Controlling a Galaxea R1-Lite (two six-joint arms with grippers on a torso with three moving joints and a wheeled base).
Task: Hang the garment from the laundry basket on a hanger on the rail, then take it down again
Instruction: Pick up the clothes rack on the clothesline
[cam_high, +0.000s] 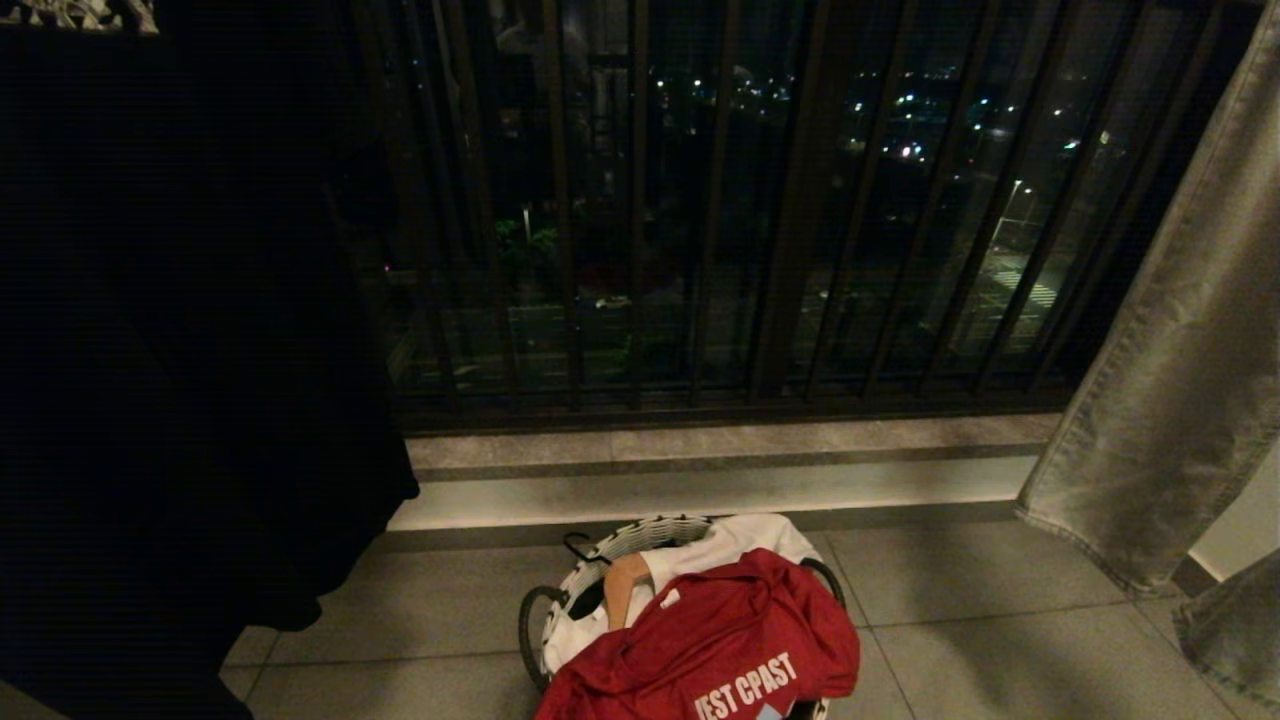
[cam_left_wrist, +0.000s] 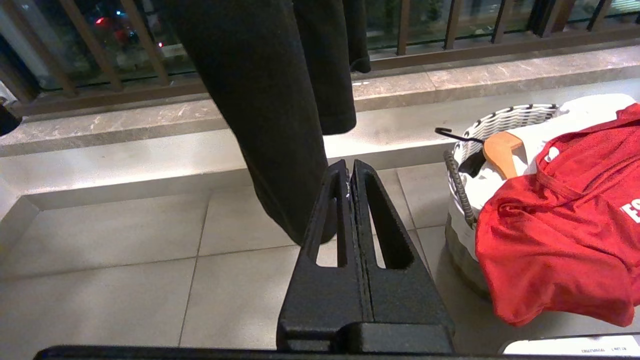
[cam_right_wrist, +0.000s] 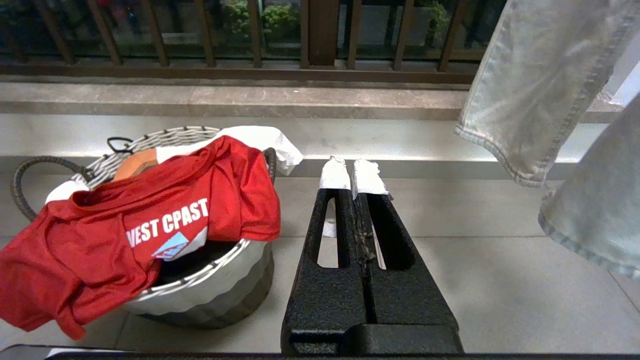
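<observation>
**Item count, balcony floor**

One small round white woven laundry basket (cam_right_wrist: 210, 280). One red short-sleeved T-shirt (cam_right_wrist: 100, 240). One white cloth (cam_right_wrist: 260, 140). One tan wooden hanger (cam_left_wrist: 501, 150). One hanging black garment (cam_left_wrist: 270, 100). Two pale denim trouser legs (cam_right_wrist: 540, 85). Two black claws, left claw (cam_left_wrist: 349, 167) and right claw (cam_right_wrist: 353, 167).

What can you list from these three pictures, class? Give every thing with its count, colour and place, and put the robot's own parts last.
T-shirt: one, red with white lettering, draped over the basket's top and front rim.
Basket: one, white woven with dark handles, on the floor tiles.
White cloth: one, in the basket under the T-shirt.
Wooden hanger: one, tan, poking out of the basket.
Black garment: one, hanging at the robot's left.
Jeans: pale denim, hanging at the right.
Railing: dark bars, beyond a stone ledge.
Left gripper: black, shut, empty.
Right gripper: black with white-taped tips, shut, empty.
</observation>
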